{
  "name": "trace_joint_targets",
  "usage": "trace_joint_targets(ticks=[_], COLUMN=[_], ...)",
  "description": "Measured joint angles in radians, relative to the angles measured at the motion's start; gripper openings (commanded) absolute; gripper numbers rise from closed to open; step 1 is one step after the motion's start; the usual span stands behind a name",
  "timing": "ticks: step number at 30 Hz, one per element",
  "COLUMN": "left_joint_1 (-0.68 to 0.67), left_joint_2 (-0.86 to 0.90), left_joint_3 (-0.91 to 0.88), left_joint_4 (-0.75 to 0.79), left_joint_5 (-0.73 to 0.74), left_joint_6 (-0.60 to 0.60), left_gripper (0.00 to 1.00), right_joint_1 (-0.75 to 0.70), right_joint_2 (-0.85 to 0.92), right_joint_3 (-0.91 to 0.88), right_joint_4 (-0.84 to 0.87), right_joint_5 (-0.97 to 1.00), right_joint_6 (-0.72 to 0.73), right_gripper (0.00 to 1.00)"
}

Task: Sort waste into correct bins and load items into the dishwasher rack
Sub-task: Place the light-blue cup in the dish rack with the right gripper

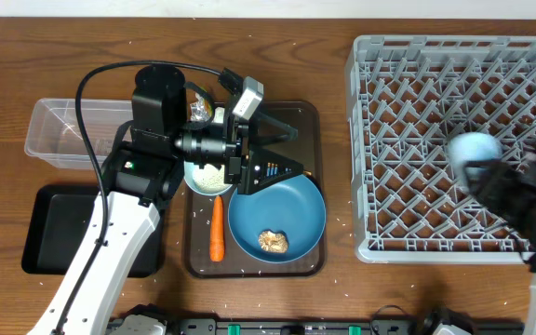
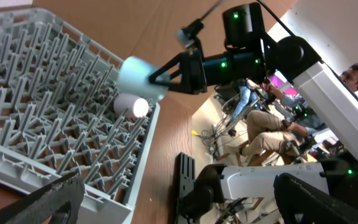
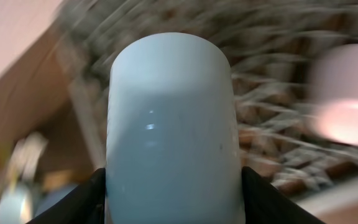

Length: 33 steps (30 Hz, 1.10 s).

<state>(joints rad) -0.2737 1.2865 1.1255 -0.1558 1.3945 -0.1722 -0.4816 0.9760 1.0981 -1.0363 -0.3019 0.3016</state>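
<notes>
My right gripper (image 1: 480,166) is shut on the small light-blue cup (image 1: 473,149), holding it over the right side of the grey dishwasher rack (image 1: 408,56). The right wrist view is filled by the cup (image 3: 173,118), with a black finger (image 3: 73,202) against each side. A white-pink cup (image 2: 132,106) lies in the rack (image 2: 36,106) just below the held cup (image 2: 138,76). My left gripper (image 1: 282,152) stands wide open and empty above the brown tray, pointing right. Below it sit a light-blue bowl (image 1: 207,179) of rice, a blue plate (image 1: 291,209) bearing a brown lump (image 1: 273,242), and a carrot (image 1: 217,231).
The dark brown serving tray (image 1: 313,121) holds the dishes. A clear tub (image 1: 59,130) and a black tray (image 1: 49,228) lie at the left. Something crumpled and shiny (image 1: 198,110) shows behind my left arm. White grains are scattered over the wooden table.
</notes>
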Motion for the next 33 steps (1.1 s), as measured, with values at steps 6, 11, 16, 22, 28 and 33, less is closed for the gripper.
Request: trace_joint_targets(ticks=[6,11,16,22,28,33], left_joint_1=[0.000,0.000,0.000,0.000,0.000,0.000], left_joint_2=[0.000,0.000,0.000,0.000,0.000,0.000], left_joint_3=[0.000,0.000,0.000,0.000,0.000,0.000], left_joint_4=[-0.066,-0.083,-0.089,-0.102,-0.103,-0.107], left_joint_5=[-0.049,-0.086,-0.094,-0.097,-0.100,-0.106], left_joint_6=[-0.007,-0.007,-0.007,-0.007,-0.007,-0.007], left_gripper=[0.98,0.98,0.98,0.98,0.98,0.98], right_joint_1=[-0.287,-0.386,-0.404,-0.404,-0.404,-0.405], right_joint_2=[0.053,0.141,0.265,0.394,0.450,0.463], right_joint_3=[0.000,0.000,0.000,0.000,0.000,0.000], right_joint_4=[0.019,0.075,0.173,0.289,0.296,0.388], right_joint_5=[0.047,0.045,-0.001,-0.104,-0.155,-0.172], right_joint_6=[0.074,0.129,0.209,0.302,0.363,0.389], right_gripper=[0.56,0.59,0.58,0.60,0.77,0.80])
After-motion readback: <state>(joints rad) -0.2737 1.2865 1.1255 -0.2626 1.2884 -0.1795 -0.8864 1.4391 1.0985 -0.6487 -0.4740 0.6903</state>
